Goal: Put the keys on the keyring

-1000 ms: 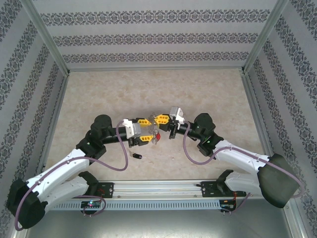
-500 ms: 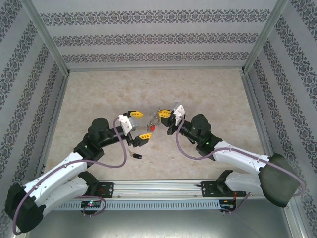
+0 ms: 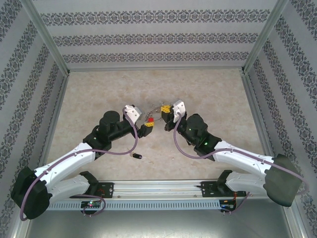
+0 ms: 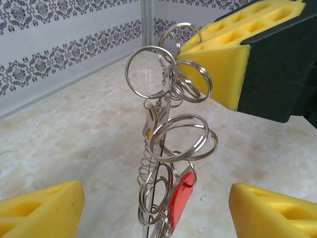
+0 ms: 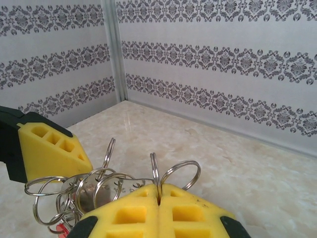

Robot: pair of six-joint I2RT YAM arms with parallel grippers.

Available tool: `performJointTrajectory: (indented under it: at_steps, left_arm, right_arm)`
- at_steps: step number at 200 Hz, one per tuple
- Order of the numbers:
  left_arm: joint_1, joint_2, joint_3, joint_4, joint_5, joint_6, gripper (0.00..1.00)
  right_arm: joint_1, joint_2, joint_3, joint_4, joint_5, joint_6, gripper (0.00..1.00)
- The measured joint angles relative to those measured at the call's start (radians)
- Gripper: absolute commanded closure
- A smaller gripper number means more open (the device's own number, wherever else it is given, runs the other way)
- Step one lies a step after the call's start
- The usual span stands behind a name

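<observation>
Two grippers are met at the keyring (image 4: pixel 171 144). The right gripper (image 5: pixel 158 201) is clamped tight on its wire, and the loop is held upright. The left gripper (image 4: pixel 154 210), drawn back half a second ago, has been brought in again. Its jaws are spread wide, nothing is gripped, and the hanging split rings (image 4: pixel 148 72) and red tag (image 4: pixel 181 198) are flanked by its fingers. The key (image 3: pixel 137 156) is left on the table (image 3: pixel 208 89), well below that gripper, so threading is judged not yet begun.

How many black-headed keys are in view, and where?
1. The key lies on the table beside the left arm, apart from the keyring clamped in the right gripper. More may be hidden.
</observation>
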Motion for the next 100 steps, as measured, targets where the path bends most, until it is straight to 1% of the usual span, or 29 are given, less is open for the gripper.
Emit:
performJointTrajectory:
  at_steps: [35, 74, 100]
  left_arm:
    - [-0.006, 0.0, 0.0, 0.005, 0.002, -0.003, 0.28]
    - [-0.006, -0.019, 0.0, 0.005, 0.003, 0.01, 0.27]
    - [-0.006, -0.07, -0.005, 0.005, 0.026, 0.06, 0.27]
  right_arm:
    - [0.015, -0.005, 0.0, -0.01, 0.03, 0.004, 1.0]
    - [0.015, -0.019, 0.0, -0.016, 0.033, 0.003, 1.0]
    - [0.015, -0.037, 0.0, -0.017, 0.019, -0.001, 1.0]
